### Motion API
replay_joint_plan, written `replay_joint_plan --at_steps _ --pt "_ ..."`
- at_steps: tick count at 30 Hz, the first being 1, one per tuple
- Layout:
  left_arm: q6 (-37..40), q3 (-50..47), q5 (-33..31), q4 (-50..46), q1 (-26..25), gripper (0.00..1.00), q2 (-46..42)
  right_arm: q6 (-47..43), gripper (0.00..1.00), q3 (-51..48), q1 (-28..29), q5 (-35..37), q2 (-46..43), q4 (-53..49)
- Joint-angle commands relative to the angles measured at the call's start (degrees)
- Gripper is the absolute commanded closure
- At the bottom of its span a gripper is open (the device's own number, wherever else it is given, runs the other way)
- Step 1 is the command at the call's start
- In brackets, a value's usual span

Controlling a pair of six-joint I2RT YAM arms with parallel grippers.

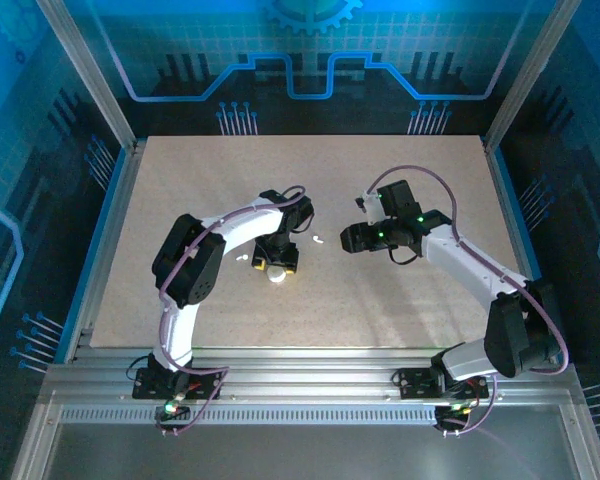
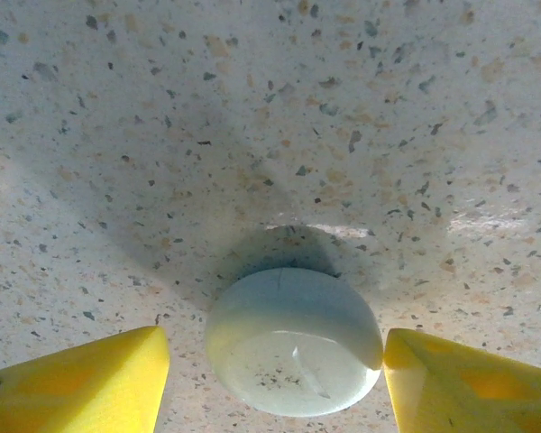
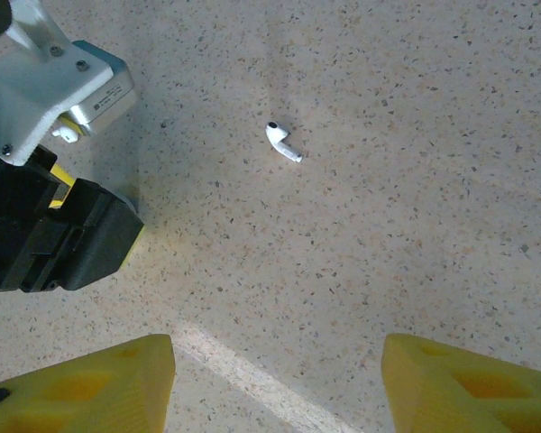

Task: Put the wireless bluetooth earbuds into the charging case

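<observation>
Nearest, the left pincer stands spread astride the white round case on the desk. One finger touches its side and the other sits just apart, likely to steady or clamp the case, which looks closed. Just beyond, one earbud lies loose near the case. Farther out, the second earbud lies on bare desk ahead of the right pincer, which hangs spread and empty above it, seemingly lined up to fetch it.

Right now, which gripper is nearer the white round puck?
Left. The left gripper straddles the white round puck; the right gripper hovers off to its right.
</observation>
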Motion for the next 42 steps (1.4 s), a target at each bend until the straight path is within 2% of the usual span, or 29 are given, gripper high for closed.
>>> replay_joint_plan --at_steps 1,16,19,24,29,35,38,42 --pt "-0.9 1.0 0.9 -0.7 0.3 0.34 1.5 0.2 0.37 -0.4 -0.9 0.3 -1.3 -1.1" --pt "-0.9 -0.3 2.6 0.6 0.3 0.34 3.4 0.3 0.37 -1.1 -1.6 0.3 -2.6 -1.4" --pt "-0.9 -1.0 2.9 0.9 0.3 0.43 3.3 0.4 0.37 -1.1 -1.8 0.3 -2.9 -1.3" --pt "-1.0 -2.4 3.0 1.4 0.3 0.51 2.0 0.6 0.37 -1.3 -2.2 0.3 -3.5 -1.2" --pt "-1.3 -2.3 3.0 1.7 0.3 0.54 -1.1 2.1 0.38 -2.7 -2.5 -0.7 -4.8 1.3" --pt "-5.5 -2.4 7.8 7.7 0.2 0.54 -9.5 7.8 0.39 -9.2 -2.7 -2.8 -11.8 10.7" --pt "-9.4 -2.9 10.4 12.4 0.2 0.56 -14.1 11.6 0.4 -15.8 -2.3 -3.6 -17.6 17.5" --pt "-17.7 -7.0 14.8 22.7 -0.4 0.57 -19.5 16.2 0.41 -23.3 -0.5 -1.4 -25.8 23.3"
